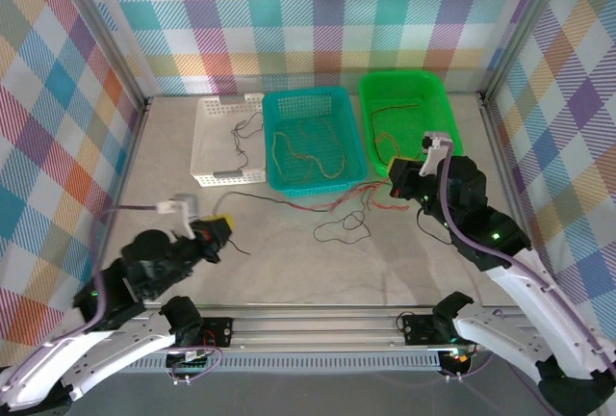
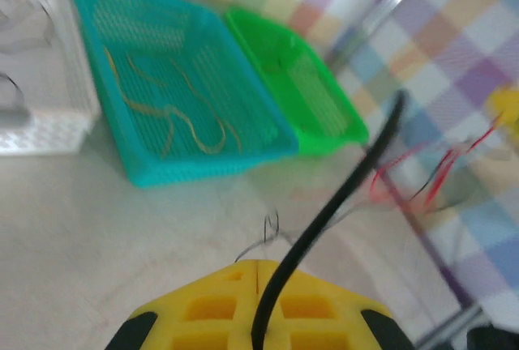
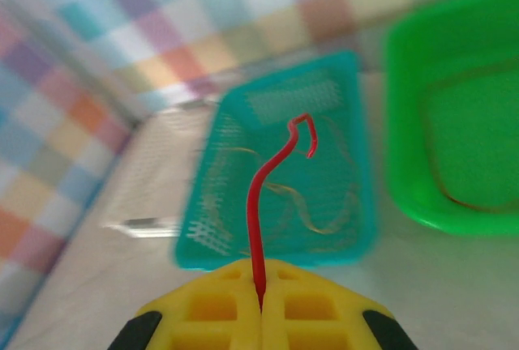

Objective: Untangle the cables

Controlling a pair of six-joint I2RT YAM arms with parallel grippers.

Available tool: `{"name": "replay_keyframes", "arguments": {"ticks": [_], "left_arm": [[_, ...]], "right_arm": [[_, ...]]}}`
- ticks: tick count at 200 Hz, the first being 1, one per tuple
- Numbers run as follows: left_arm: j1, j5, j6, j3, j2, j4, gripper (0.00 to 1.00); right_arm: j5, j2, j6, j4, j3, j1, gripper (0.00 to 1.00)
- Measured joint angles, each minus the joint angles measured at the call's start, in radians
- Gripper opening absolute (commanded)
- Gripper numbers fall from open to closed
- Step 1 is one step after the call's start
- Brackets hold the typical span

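Pale, marbled surface (image 1: 289,272) carried three baskets along its far side in the top view: a white basket (image 1: 229,180), a teal basket (image 1: 313,186) and a green basket (image 1: 404,76). A thin dark cable (image 1: 245,137) lay in the white one, tan cables (image 1: 308,151) in the teal one, and an orange-brown cable (image 1: 399,113) in the green one. The tangled cables (image 1: 361,195), red and orange, lay on the surface just in front of the teal and green baskets, with a black loop (image 1: 345,226) beside them. The left jaws were raised at the near left; the right jaws were at the tangle's right end, by the green basket's near corner.

From the left wrist, the yellow pads (image 2: 219,309) were closed on a black cable (image 2: 324,204) that ran up and to the right.

From the right wrist, the yellow pads (image 3: 219,301) were pressed together on a red cable (image 3: 258,204), which rose upright to a hooked tip in front of the teal basket.
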Motion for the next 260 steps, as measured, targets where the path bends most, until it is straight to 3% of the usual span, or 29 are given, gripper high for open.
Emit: {"name": "replay_keyframes", "arguments": {"ticks": [23,44,92,146,167,207,260], "left_arm": [[0.0,-0.108,0.021,0.173,0.021,-0.1,0.0],[0.0,-0.192,0.058,0.287,0.053,-0.172,0.0],[0.0,-0.301,0.184,0.524,0.225,-0.211,0.0],[0.019,-0.349,0.375,0.634,0.441,-0.084,0.0],[0.107,-0.32,0.414,0.659,0.52,-0.042,0.0],[0.406,-0.221,0.43,0.727,0.677,0.014,0.0],[0.6,-0.118,0.352,0.762,0.858,0.063,0.0]], "right_arm": [[-0.018,0.008,0.057,-0.03,-0.121,-0.144,0.0],[-0.026,0.01,0.089,-0.053,-0.187,-0.201,0.0],[0.016,0.008,0.117,-0.053,-0.28,-0.215,0.0],[0.006,-0.047,0.124,-0.049,-0.319,-0.215,0.0],[-0.019,-0.091,0.124,-0.045,-0.319,-0.215,0.0],[-0.058,-0.123,0.108,-0.086,-0.211,-0.215,0.0],[-0.137,-0.132,0.05,-0.105,-0.058,-0.215,0.0]]}}
